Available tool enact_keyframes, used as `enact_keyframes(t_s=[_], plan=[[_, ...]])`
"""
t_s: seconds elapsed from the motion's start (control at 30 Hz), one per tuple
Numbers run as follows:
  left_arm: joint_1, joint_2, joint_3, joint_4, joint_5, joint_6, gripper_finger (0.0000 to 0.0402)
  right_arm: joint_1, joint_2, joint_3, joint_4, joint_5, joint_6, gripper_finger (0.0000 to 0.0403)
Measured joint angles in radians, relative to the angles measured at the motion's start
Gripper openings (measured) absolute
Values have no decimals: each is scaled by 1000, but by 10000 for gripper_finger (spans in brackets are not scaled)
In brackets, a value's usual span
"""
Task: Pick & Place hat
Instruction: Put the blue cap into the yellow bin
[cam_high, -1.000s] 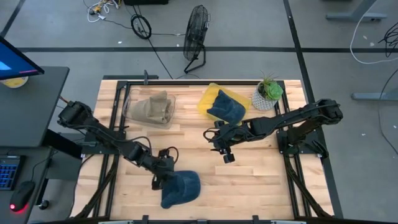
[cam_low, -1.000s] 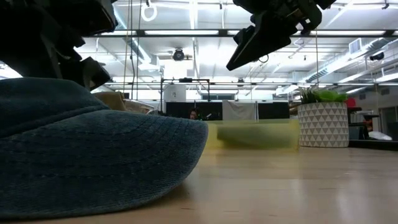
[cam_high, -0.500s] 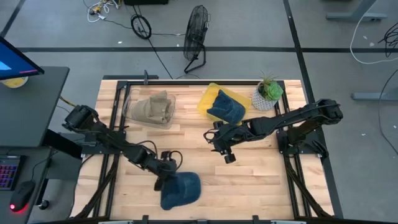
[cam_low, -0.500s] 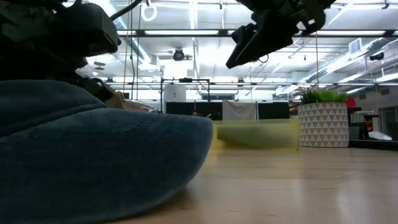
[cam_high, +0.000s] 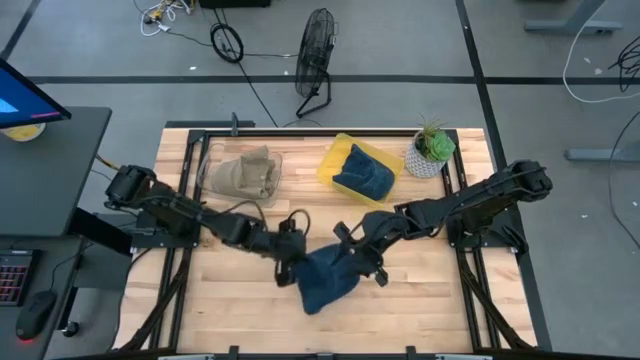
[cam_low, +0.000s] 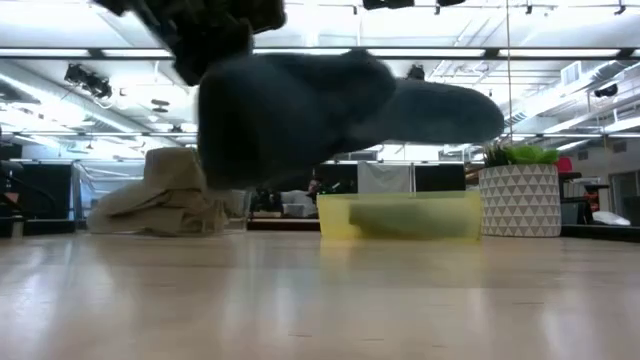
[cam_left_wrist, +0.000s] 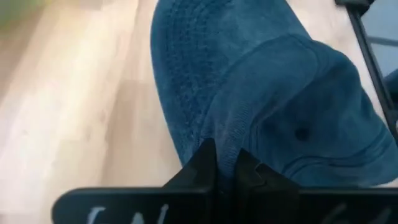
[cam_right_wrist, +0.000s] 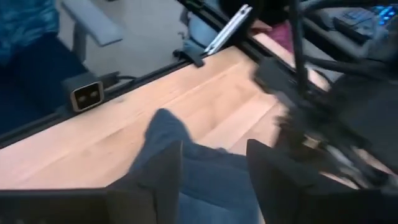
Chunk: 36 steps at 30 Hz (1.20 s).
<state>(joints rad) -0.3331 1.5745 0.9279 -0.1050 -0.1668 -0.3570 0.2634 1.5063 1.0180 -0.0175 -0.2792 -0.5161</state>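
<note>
A dark blue hat (cam_high: 326, 283) hangs over the middle of the table, a little toward its near edge. The low view shows the hat (cam_low: 330, 105) clear of the wood. My left gripper (cam_high: 289, 262) is shut on the hat's left side. My right gripper (cam_high: 363, 257) has come to the hat's right side and stands open, with a raised part of the hat's cloth (cam_right_wrist: 186, 158) between its fingers. A yellow tray (cam_high: 335, 160) at the back holds a second blue hat (cam_high: 364, 174). My left gripper pinches the hat's cloth at the lower edge of the crown (cam_left_wrist: 227, 146) between its two fingers, next to where the brim starts. It comes from the table's left, slanting down. The hat hangs lifted clear of the table. My right gripper has a finger (cam_right_wrist: 166, 171) on each side of the cloth; whether they touch it I cannot tell.
A clear container (cam_high: 212, 160) with a beige hat (cam_high: 245, 175) stands at the back left. A potted plant (cam_high: 432, 150) stands at the back right beside the yellow tray. Bare wood lies along the near edge and the right half of the table.
My left gripper has shut on the hat, lifted it clear of the table and carried it from the near edge toward the middle and right. My right gripper has risen and come toward the near edge, up to the hat.
</note>
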Motion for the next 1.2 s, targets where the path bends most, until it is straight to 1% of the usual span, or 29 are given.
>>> enact_keyframes(t_s=[0.1, 0.2, 0.27, 0.33, 0.47, 0.57, 0.7, 0.77, 0.83, 0.93, 1.07, 1.2], plan=[[70, 0, 36, -35, 85, 34, 13, 24, 6, 0, -33, 0, -27, 198], [147, 0, 65, -33, 193, 28, 18, 39, 28, 0, -59, 2, -62, 215], [194, 0, 77, -29, 276, 29, 22, 43, 47, 0, -60, 26, -89, 226], [236, 3, 88, -32, 326, 29, 22, 44, 66, 0, -59, 71, -121, 237], [304, 10, 95, -35, 363, 40, 17, 28, 101, 0, -60, 175, -192, 251], [335, 12, 95, -51, 393, 67, 17, 3, 132, 0, -69, 193, -206, 256], [342, 12, 95, -54, 438, 127, 21, -23, 168, 0, -113, 196, -207, 256], [341, 12, 95, -65, 455, 131, 21, -32, 183, 0, -138, 234, -212, 255], [342, 12, 95, -91, 456, 130, 20, -38, 193, 0, -162, 275, -264, 247], [342, 12, 95, -138, 464, 133, 20, -37, 201, 0, -171, 311, -389, 219], [348, 12, 96, -141, 468, 134, 23, -38, 205, -1, -164, 324, -519, 156], [348, 12, 96, -120, 500, 134, 23, -46, 207, -1, -174, 324, -567, 91]])
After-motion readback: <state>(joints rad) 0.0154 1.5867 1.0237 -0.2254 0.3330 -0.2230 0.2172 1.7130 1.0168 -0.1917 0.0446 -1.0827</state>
